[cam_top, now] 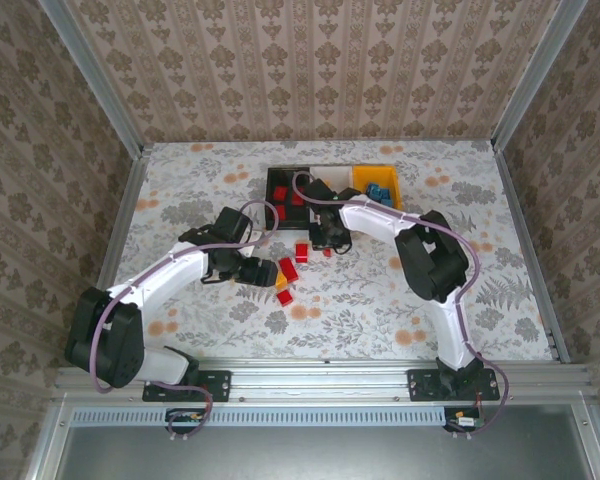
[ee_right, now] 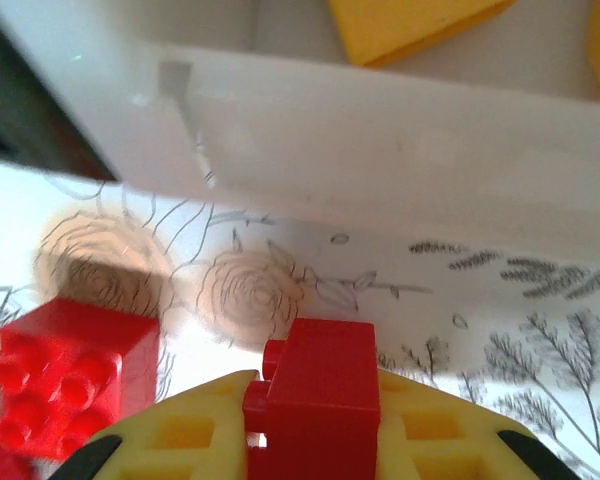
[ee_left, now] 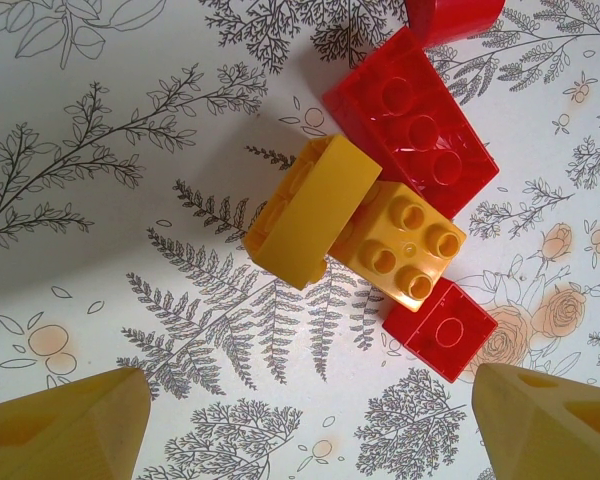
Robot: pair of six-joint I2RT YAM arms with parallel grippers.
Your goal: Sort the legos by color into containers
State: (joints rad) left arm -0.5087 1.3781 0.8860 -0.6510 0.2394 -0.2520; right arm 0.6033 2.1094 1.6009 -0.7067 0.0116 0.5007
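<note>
The left gripper [ee_left: 300, 440] hangs spread above a huddle of yellow bricks [ee_left: 400, 245] and red bricks [ee_left: 412, 120]; the right gripper [ee_right: 315, 450] pinches a red brick [ee_right: 320, 385] near the white bin [ee_right: 380, 140]; blue bricks [cam_top: 380, 191] lie in the orange-yellow bin [cam_top: 365, 175].

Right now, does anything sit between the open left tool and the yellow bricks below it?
Something does: a small red brick lies between the left tool's right finger and the yellow bricks.
</note>
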